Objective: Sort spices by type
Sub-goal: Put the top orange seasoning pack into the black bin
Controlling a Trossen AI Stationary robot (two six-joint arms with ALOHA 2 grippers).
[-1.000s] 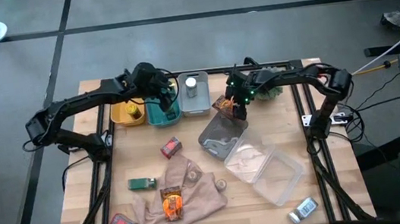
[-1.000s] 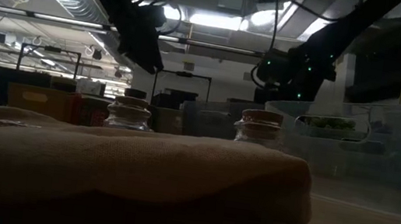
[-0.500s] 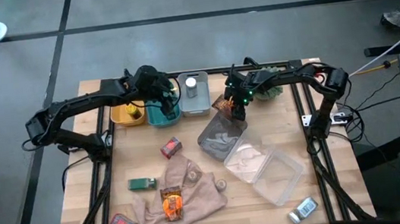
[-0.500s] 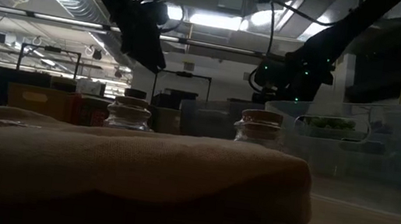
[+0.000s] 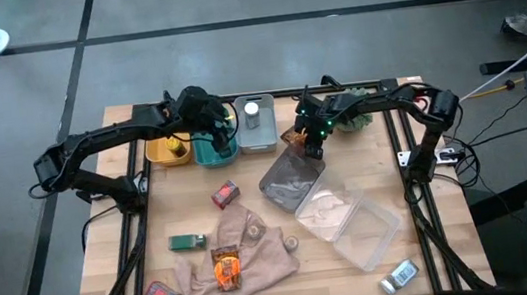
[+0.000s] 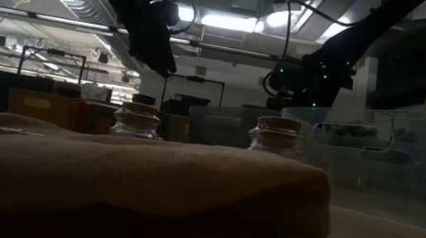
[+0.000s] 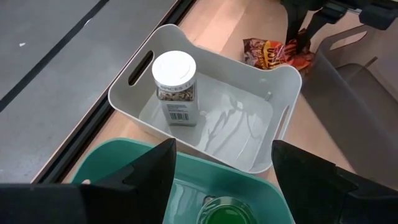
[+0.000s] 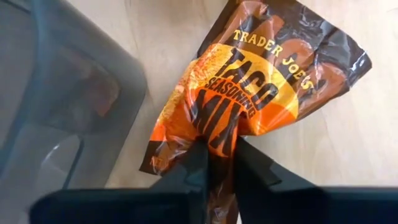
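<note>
I've got the right gripper (image 8: 214,163) w/ fingers clamped on the taco sachet (image 8: 249,93), down at table level at 12 o'clock of the grey bin (image 5: 293,179). Next, I reckon: carry it over, release. Left gripper (image 7: 217,168) fingers apart, over the teal bin (image 7: 186,193).

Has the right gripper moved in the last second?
Yes, slightly. In the low view the right gripper, shut on the sachet, has come down a little.
</note>
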